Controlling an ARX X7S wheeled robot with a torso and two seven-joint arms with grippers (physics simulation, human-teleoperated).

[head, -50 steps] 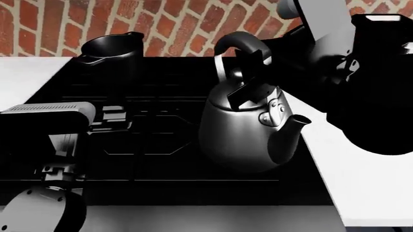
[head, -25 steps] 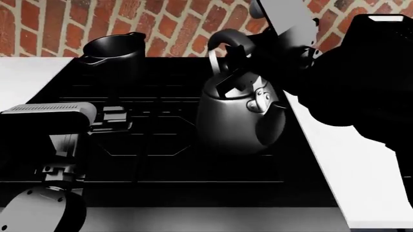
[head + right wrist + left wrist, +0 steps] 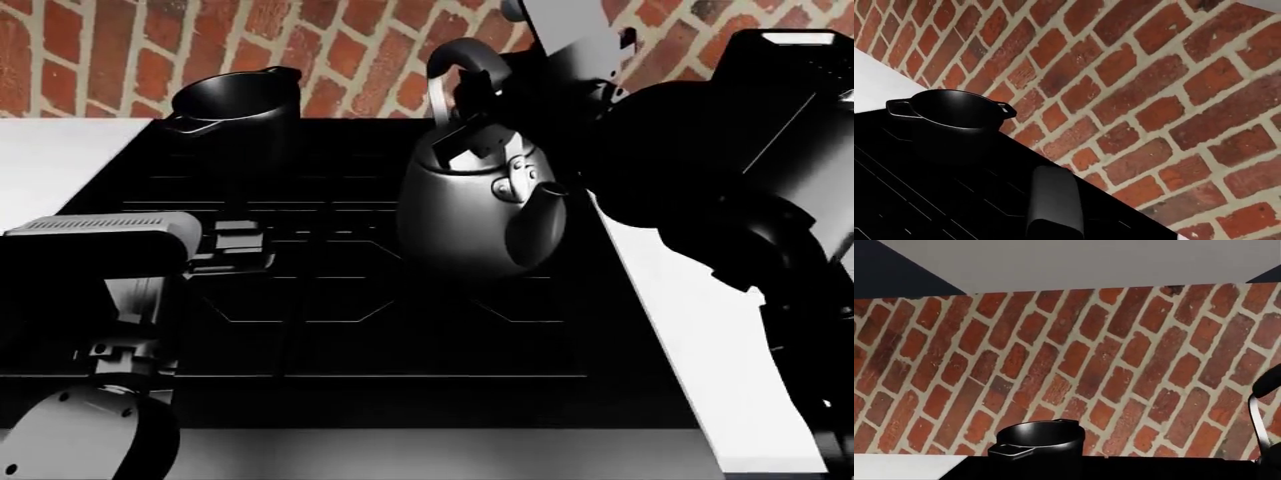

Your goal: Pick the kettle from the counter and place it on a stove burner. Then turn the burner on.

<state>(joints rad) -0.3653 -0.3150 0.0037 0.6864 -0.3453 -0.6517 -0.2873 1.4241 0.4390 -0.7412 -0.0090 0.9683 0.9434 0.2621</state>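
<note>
Your right end effector [image 3: 470,140] is clamped on the kettle [image 3: 483,205] at the base of its arched handle, and the kettle sits tilted over the stove [image 3: 347,300], spout pointing toward you and a little toward the table [image 3: 707,350] on the stove's right. Whether its base touches the grates you cannot tell from the head view — the body is close above the stove's right-hand burners, nearer the back than the front. The right arm reaches in from the stove's right, crossing over the edge of the table.

The pot [image 3: 234,100] stands at the stove's back left, against the brick wall [image 3: 107,50], well apart from the kettle. A black appliance [image 3: 787,70] stands on the table to the stove's right, by the wall.

Your left end effector [image 3: 234,245] hovers low over the stove's left half, near its front; whether it is wide or narrow you cannot tell, since its fingers are dark against the dark stove. Its wrist view looks at the wall with the pot [image 3: 1037,445] below, and a sliver of the kettle's handle [image 3: 1257,410] at the frame edge. The right wrist view shows the pot [image 3: 954,117] on the stove and the dark handle [image 3: 1054,202] close to the lens.
</note>
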